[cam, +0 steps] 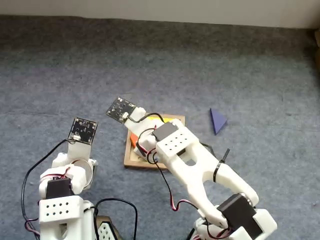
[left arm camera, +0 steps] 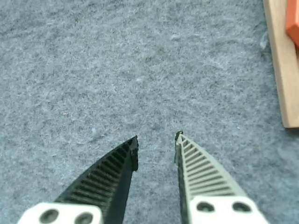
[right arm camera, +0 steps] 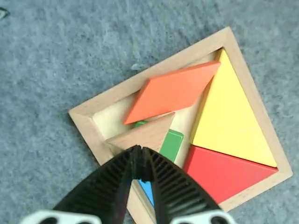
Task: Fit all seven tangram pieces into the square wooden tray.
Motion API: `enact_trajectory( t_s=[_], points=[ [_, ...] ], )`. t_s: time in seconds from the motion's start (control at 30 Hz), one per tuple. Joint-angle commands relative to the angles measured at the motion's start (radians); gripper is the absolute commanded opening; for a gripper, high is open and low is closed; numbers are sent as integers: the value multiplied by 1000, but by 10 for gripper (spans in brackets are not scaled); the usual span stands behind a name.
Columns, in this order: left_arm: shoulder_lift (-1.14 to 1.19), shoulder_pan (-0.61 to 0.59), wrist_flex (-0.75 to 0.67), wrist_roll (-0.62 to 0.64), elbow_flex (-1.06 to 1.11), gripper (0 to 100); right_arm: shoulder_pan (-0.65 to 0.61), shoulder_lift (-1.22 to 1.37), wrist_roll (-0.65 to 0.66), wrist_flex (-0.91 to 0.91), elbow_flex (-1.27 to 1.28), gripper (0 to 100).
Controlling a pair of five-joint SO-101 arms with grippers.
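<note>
The right gripper (right arm camera: 140, 163), jaws closed on nothing, hangs over the square wooden tray (right arm camera: 117, 92), which holds 6 pieces. A dark blue wooden triangle (cam: 217, 121) lies well apart on the grey carpet (left arm camera: 117, 70). The left gripper (left arm camera: 156, 140) gapes open beside the tray.

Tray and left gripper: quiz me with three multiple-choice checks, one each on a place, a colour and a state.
1. Relative to the tray, the dark blue triangle lies: A inside; B apart, on the carpet; C on its rim.
2. The tray's parallelogram is: A orange; B white; C black.
3. The left gripper is: A open over carpet; B shut on a piece; C shut, empty.

B: the high view shows it alone on carpet.
A: the right wrist view shows it orange.
A: a gap separates its fingertips.
</note>
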Motion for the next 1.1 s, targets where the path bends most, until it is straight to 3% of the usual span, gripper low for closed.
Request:
enact_trajectory(
  t_s=[0.0, 0.63, 1.07],
  points=[
    [-13, -12, -17, 3, -7, 148, -10, -8, -51, -108, 41, 15],
    [-13, -12, -17, 3, -7, 148, -4, 42, -64, -156, 65, 15],
    [-13, -12, -17, 3, -7, 148, 94, 197, -64, -156, -25, 15]
  ],
)
